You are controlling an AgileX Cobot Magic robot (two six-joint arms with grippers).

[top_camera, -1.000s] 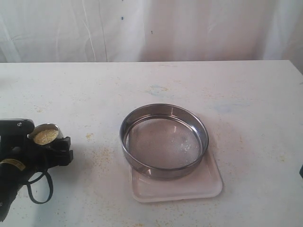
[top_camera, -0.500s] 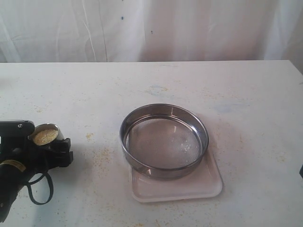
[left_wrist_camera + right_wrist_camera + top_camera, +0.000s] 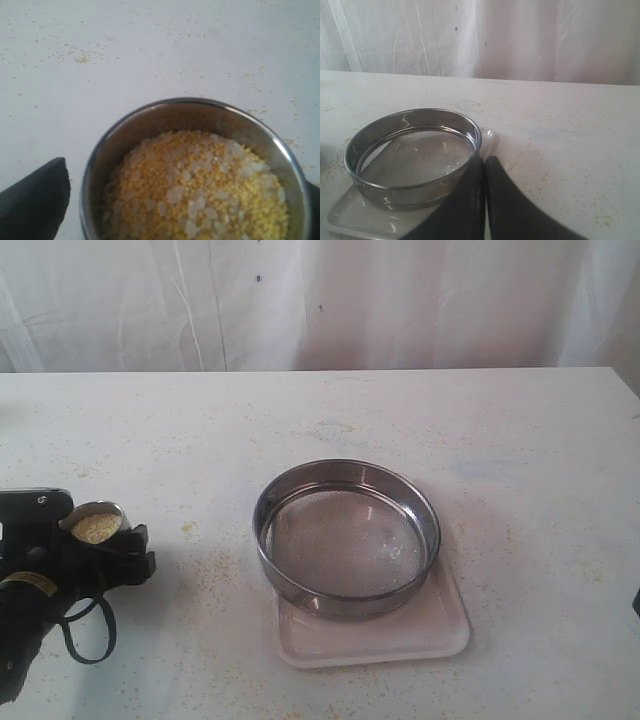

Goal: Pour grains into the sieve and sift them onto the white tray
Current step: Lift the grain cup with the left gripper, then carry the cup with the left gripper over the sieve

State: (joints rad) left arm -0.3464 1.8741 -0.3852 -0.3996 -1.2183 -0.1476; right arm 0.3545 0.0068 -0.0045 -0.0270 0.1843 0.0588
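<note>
A small steel cup (image 3: 118, 511) full of yellowish grains (image 3: 96, 528) stands on the table at the left. My left gripper (image 3: 100, 526) straddles it with its jaws wide open. In the left wrist view the grains (image 3: 200, 190) fill the cup (image 3: 150, 112), and a strip of table shows between the rim and one black finger (image 3: 35, 205). The sieve (image 3: 345, 607) rests on the white tray (image 3: 400, 642) at the centre, with only a few bits on its mesh. My right gripper (image 3: 484, 161) is shut and empty, beside the sieve (image 3: 410, 192) and tray (image 3: 350, 216).
Loose yellow specks (image 3: 215, 570) are scattered over the white table between cup and sieve and around the tray. A white curtain (image 3: 320, 300) hangs behind the table's far edge. A black cable loop (image 3: 88, 635) hangs under the left gripper.
The left gripper has shifted slightly around the cup and its cable loop has swung. Cup, sieve and tray have stayed where they were.
</note>
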